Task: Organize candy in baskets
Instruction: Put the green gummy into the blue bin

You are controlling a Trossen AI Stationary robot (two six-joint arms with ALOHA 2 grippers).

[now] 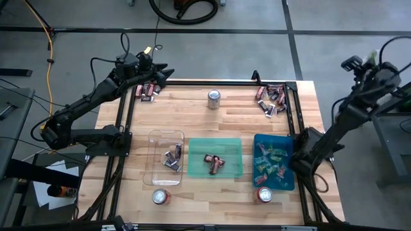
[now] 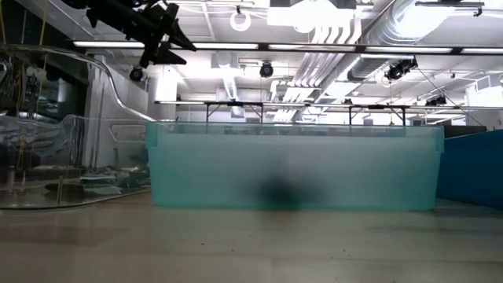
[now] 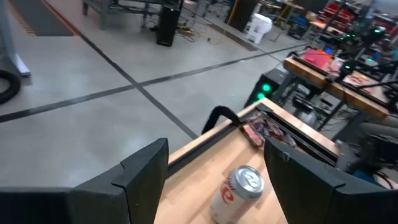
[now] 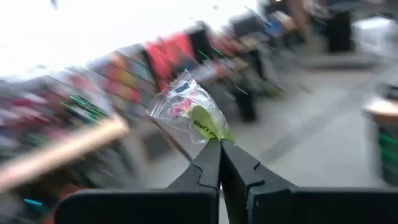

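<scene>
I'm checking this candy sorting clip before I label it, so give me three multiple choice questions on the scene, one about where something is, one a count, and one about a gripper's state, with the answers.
1. Where does the green basket stand?
A. Between the clear basket and the blue basket
B. At the table's far left corner
C. On top of a can

2. How many drink cans are on the table?
A. One
B. Three
C. Five

3. What is the right gripper doing?
A. Standing wide open
B. Shut on a can
C. Shut on a candy wrapper

Answers:
1 A: the high view shows it in the middle of the row.
2 B: one can at the far edge, two near.
3 C: the right wrist view shows the fingers pinching the clear wrapper.
</scene>
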